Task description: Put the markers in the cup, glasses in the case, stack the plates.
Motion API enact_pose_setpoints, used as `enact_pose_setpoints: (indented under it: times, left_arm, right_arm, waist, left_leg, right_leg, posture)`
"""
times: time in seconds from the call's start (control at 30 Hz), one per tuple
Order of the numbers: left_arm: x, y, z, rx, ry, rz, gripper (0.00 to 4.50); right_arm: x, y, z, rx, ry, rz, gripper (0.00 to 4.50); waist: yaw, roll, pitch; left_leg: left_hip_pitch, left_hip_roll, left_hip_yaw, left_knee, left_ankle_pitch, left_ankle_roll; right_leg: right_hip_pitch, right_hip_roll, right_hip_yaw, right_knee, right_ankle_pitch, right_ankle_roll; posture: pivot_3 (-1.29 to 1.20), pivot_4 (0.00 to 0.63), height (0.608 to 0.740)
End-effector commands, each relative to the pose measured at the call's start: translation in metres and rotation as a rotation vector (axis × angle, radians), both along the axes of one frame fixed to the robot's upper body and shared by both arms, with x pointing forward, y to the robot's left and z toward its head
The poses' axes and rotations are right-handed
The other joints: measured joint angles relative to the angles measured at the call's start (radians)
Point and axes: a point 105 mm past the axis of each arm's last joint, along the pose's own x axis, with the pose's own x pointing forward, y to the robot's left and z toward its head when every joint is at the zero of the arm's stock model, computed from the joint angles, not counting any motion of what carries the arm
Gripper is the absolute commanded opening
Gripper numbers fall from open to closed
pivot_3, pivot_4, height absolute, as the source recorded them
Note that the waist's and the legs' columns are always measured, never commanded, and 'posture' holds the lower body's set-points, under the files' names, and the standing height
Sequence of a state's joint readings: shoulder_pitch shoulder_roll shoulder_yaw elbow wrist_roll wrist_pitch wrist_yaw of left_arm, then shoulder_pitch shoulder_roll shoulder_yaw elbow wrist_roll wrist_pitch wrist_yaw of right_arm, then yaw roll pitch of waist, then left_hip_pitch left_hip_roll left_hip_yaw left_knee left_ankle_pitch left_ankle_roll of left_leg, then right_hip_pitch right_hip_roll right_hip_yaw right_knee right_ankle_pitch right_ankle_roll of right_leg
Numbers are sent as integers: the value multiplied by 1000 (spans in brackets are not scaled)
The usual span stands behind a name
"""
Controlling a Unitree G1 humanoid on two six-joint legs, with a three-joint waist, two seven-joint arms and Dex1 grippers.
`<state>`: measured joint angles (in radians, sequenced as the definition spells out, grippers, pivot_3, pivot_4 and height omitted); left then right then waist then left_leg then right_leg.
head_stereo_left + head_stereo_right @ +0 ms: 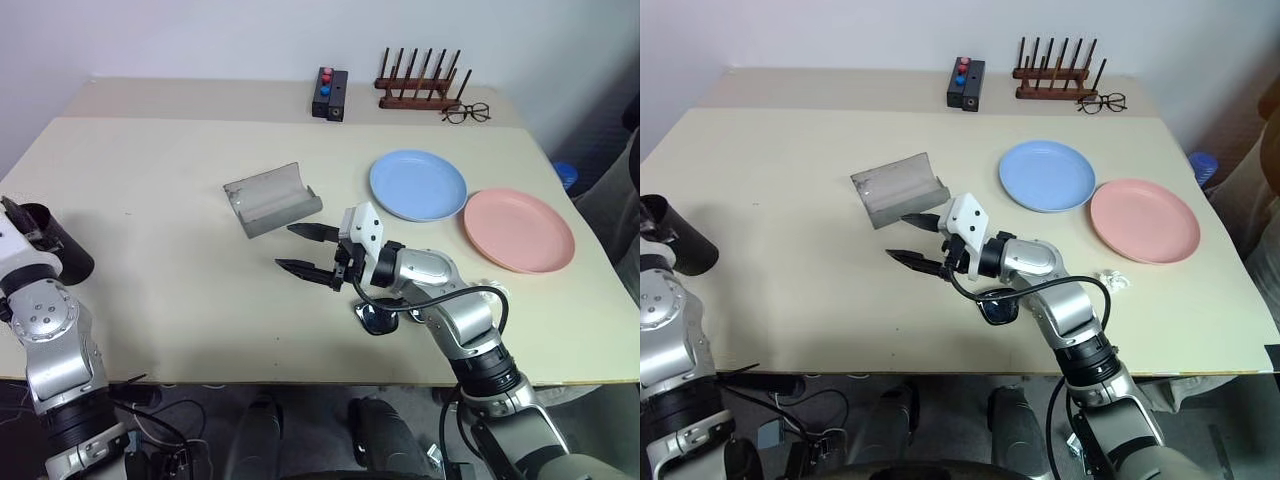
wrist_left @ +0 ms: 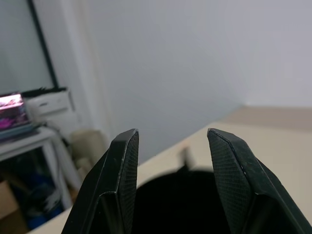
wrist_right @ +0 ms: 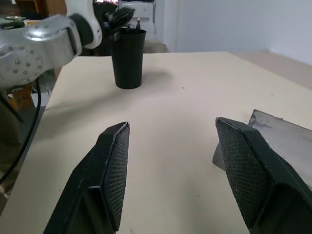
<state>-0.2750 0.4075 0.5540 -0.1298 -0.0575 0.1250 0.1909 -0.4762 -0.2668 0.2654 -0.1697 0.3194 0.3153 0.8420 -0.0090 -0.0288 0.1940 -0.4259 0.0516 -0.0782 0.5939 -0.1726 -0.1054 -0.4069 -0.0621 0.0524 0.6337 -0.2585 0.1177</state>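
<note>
The dark cup [image 1: 58, 250] stands at the table's far left edge, with a thin marker tip [image 3: 138, 22] poking above its rim. My left gripper [image 2: 170, 141] hangs just over that rim, open and with nothing between its fingers. At mid-table my right gripper [image 1: 305, 250] is open and empty, pointing left, just in front of the open grey case [image 1: 272, 200]. The black sunglasses [image 1: 375, 320] lie under my right forearm, partly hidden. Side by side at the right are the light blue plate [image 1: 418, 185] and the salmon pink plate [image 1: 518, 230].
At the back edge stand a wooden peg rack [image 1: 420, 85], clear-lens eyeglasses [image 1: 466, 113] and a black box with red and blue buttons [image 1: 330, 95]. A small crumpled clear scrap [image 1: 1115, 280] lies near the pink plate.
</note>
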Motion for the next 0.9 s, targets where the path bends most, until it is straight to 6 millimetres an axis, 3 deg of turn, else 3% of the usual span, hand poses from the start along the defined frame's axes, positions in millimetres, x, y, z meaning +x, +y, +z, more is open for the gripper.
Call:
enact_pose_setpoints:
  times: [0.03,0.17,0.23,0.33,0.5,0.77,0.83,0.9]
  left_arm:
    - [31,-57,39,79,-8,-341,2800]
    - [71,-122,15,46,310,-756,4453]
    - [80,-142,12,58,376,-880,4453]
    - [96,-171,-16,37,631,-1068,4453]
    - [102,-200,-44,144,931,-1271,4453]
    - [115,-204,-77,227,1149,-1315,4453]
    - [116,-205,-82,231,1163,-1340,3929]
    - [117,-208,-83,222,1152,-1371,3111]
  right_arm:
    - [-1,-2,13,18,-50,5,2855]
    - [4,-7,14,-5,-66,-16,2855]
    - [7,-11,16,-19,-74,-24,2855]
    - [10,-21,19,-52,-94,-34,2855]
    - [11,-42,20,-109,-113,-69,2855]
    - [-4,-73,10,-220,-97,-115,2855]
    - [-10,-80,6,-248,-82,-123,2855]
    - [-16,-85,2,-268,-65,-133,2855]
  waist:
    - [1,0,0]
    - [-10,1,0]
    - [-17,2,1]
    - [-26,2,1]
    - [-34,2,1]
    - [-34,3,1]
    - [-33,3,1]
    - [-31,3,1]
  left_leg:
    - [0,0,0,0,0,0]
    - [0,0,0,0,0,0]
    - [0,0,0,-1,0,0]
    - [0,0,0,-2,0,0]
    - [-1,0,0,-2,0,1]
    - [-1,0,0,-2,0,1]
    - [-1,0,0,-2,0,1]
    - [-2,0,0,-2,-1,2]
  right_leg:
    - [0,0,0,0,0,0]
    - [1,0,0,-1,0,0]
    - [0,0,0,-1,0,1]
    - [-1,1,0,1,1,2]
    - [-2,1,0,0,1,3]
    - [-2,1,0,0,-1,2]
    - [-3,1,0,0,-1,2]
    - [-2,1,0,0,-1,2]
  posture:
    - [0,150,738]
    - [0,150,738]
    - [0,150,738]
    - [0,150,738]
    - [0,150,738]
    - [0,150,738]
    - [0,150,738]
    - [0,150,738]
